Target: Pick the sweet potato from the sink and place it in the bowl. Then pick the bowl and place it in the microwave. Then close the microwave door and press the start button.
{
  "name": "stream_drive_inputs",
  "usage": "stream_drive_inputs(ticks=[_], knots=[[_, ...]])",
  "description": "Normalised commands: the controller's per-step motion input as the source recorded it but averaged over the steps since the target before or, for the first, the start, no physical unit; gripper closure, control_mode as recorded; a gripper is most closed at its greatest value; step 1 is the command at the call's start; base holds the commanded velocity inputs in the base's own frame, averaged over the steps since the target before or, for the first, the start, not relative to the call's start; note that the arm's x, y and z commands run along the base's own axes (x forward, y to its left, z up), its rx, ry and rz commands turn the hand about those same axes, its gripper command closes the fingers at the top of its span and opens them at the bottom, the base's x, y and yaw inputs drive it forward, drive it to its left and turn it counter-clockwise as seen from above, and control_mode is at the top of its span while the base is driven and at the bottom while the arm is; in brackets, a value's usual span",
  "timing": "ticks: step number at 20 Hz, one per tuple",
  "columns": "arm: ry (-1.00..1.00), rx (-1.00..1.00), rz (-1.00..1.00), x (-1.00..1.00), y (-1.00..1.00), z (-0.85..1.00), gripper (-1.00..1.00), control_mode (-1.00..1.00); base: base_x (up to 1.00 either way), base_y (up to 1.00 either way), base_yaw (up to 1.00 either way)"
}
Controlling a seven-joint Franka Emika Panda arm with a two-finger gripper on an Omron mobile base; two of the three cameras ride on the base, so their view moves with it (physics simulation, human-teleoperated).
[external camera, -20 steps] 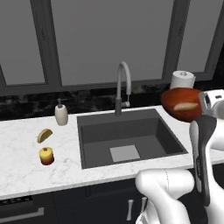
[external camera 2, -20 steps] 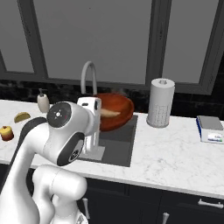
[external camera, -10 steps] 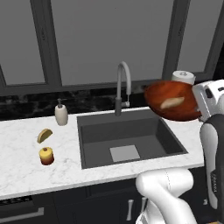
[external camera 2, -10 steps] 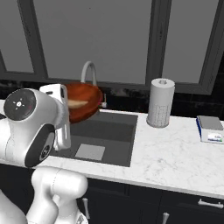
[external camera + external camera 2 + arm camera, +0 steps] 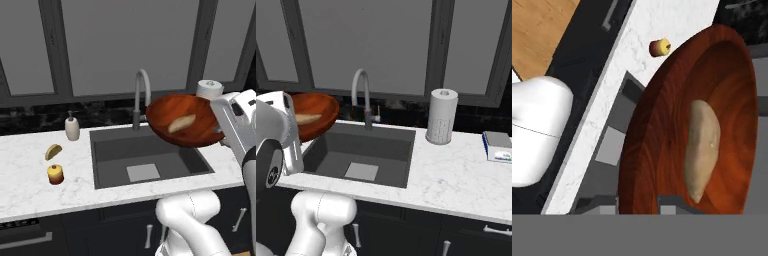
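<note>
Spillage is the main risk: the hand [image 5: 220, 131] is clamped on the rim of the bowl [image 5: 186, 120], held aloft and tilted over the sink [image 5: 145, 160], so the loose sweet potato [image 5: 181, 123] (lying inside) could slide out

— Where is the arm?

— In the left base view the white arm [image 5: 192, 220] rises from about 5 o'clock, its rounded lower link bulging at the bottom, and the hand [image 5: 239, 125] sits at 3 o'clock. In the right base view the hand is at 9 o'clock, with a large dark-faced joint below it.

— And the jaws?

— Closed partway on the near rim of the bowl [image 5: 182, 120], it seems; the fingertips [image 5: 671, 204] barely show at 6 o'clock in the hand view. The bowl hangs clear, tilted, held up.
</note>
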Motion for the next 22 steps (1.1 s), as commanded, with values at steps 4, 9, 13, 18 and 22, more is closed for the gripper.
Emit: stream_drive_inputs(ticks=[4,9,13,18,22], knots=[[0.0,0.0,0.0,0.0,0.0,0.0,1.0,1.0,-0.98,0.06,0.18],[0.0,0.0,0.0,0.0,0.0,0.0,1.0,1.0,-0.27,0.66,0.68],[0.0,0.0,0.0,0.0,0.0,0.0,1.0,1.0,0.0,0.16,0.95],[0.0,0.0,0.0,0.0,0.0,0.0,1.0,1.0,0.0,0.0,1.0],[0.0,0.0,0.0,0.0,0.0,0.0,1.0,1.0,0.0,0.0,1.0]])
